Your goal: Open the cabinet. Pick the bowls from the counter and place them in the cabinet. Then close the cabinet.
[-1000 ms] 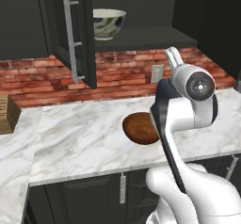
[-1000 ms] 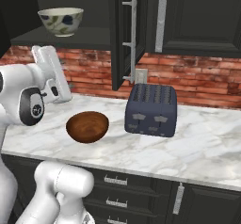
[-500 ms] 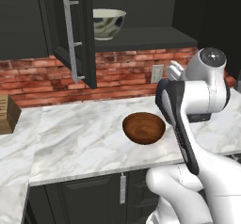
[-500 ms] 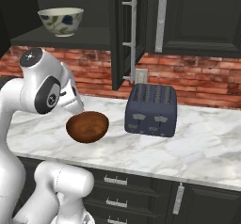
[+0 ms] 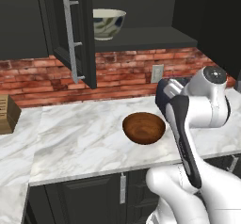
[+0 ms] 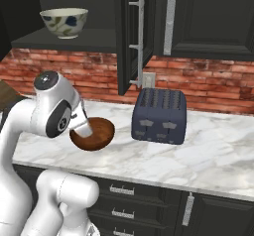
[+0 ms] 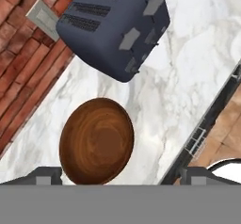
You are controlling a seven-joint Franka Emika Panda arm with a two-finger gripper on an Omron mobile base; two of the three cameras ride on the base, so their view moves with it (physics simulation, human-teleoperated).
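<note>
Glossy white, rounded arm shell [image 5: 207, 106] here, bulbous links throughout. A dark grey disc caps the round joint [image 6: 47, 80], a long black band [image 5: 187, 145] runs along one link, and two small dark finger tips [image 7: 47, 175] show.

Two bowls, one shelved in the open cabinet, one on the counter.

I see the tall black cabinet [image 5: 70, 35] with a door swung open, its long silver bar handle facing out. The cream-white bowl [image 5: 107, 22] with dark blue marks sits upright on the cabinet's shelf. The reddish-brown wooden bowl [image 5: 144, 128] stands upright on the white marble counter [image 5: 80, 143], grey-veined with a thick pale edge, about midway between the brick wall and the counter's front edge.
</note>
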